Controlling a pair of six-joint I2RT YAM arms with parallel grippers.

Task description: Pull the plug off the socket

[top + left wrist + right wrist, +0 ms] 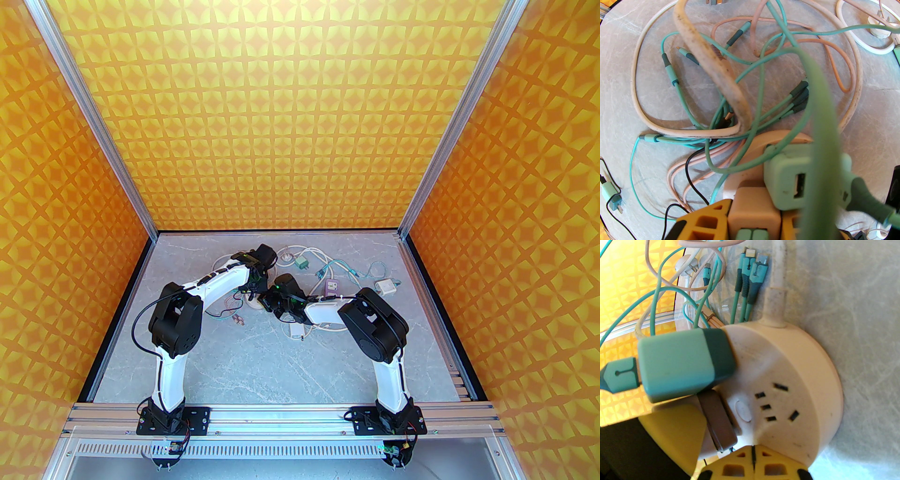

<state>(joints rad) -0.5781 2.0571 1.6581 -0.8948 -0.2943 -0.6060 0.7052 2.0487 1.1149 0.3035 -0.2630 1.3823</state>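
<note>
The left pincer (pixel 755 218), jaws part-way closed, clamps a beige plug (pixel 750 201) seated in the round socket (pixel 787 371). In the right wrist view that plug sits at the socket face's 8 o'clock, with a teal plug (pixel 677 366) at 10 o'clock. The right pincer (pixel 753 460), jaws together and empty, touches the socket's rim at 6 o'clock on the worktop (pixel 862 310).

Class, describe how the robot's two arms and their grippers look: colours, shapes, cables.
Both the left arm and right arm have white tube links joined by bulky black joints. A thin black cable loops beside the left one. The left fingers and right fingers are yellow-orange plastic with hollow cells.
</note>
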